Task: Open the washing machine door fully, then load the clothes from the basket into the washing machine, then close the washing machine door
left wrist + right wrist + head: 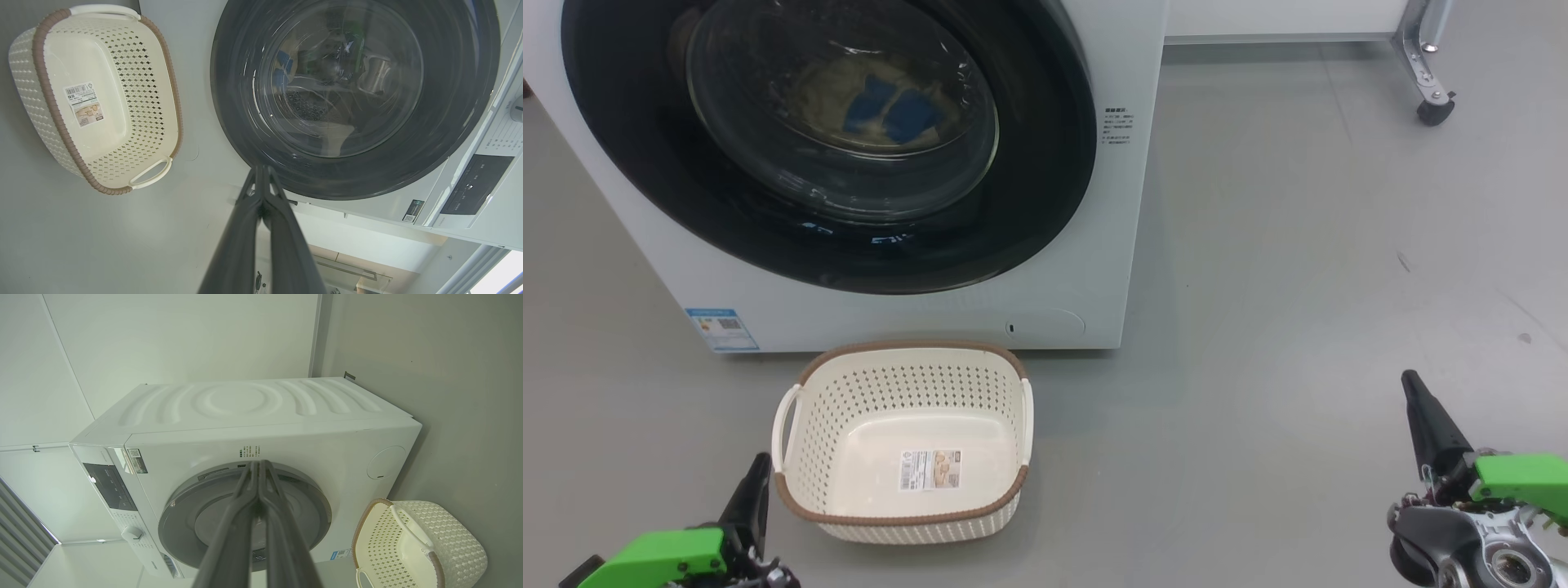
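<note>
Basket (907, 348) btm sticker (929, 470) & washer (1112, 204) blue sticker (722, 328) lower left, txt unreadable; clothes (882, 106) behind shut door (1033, 204); R wrist view adds ribbed side panel (241, 402); both jaws closed.

Basket (137, 81) (label (83, 105) showing), washing machine door (453, 122) — closed

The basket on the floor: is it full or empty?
Empty. The basket shows its bare bottom and label sticker, and cream and blue clothes lie behind the glass of the shut washing machine door.
</note>
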Robot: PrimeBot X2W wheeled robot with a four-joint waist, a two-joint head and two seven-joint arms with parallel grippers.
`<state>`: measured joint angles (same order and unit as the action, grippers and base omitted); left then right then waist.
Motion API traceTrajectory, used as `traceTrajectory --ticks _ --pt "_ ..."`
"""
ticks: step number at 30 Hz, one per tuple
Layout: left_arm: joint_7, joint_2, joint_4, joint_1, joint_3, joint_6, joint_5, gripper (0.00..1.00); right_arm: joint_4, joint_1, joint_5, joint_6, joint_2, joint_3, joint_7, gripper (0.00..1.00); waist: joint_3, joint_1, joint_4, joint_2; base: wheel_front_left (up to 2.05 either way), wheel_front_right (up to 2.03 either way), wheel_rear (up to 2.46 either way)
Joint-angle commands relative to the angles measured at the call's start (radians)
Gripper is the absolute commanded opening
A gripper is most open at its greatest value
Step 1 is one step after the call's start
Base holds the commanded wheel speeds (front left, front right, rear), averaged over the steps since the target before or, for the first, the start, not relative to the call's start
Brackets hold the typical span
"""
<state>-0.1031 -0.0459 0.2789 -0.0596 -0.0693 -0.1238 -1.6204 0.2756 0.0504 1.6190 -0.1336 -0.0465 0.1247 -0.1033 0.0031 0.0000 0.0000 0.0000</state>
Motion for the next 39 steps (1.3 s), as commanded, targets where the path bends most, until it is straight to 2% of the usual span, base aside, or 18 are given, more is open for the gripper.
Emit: traceTrajectory --ticks 1,39 --pt "-0.007 -0.008 -0.034 -0.048 -0.040 -0.007 0.008 0.00 -0.031 0.057 -0.007 0.003 -0.008 -0.016 -0.006 0.00 0.000 0.0000 0.000 0.0000 0.00 0.00 0.00" --pt "-0.009 -0.006 -0.034 -0.048 -0.043 -0.007 0.010 0.00 -0.031 0.057 -0.009 0.003 -0.006 -0.013 -0.008 0.00 0.000 0.0000 0.000 0.0000 0.00 0.00 0.00"
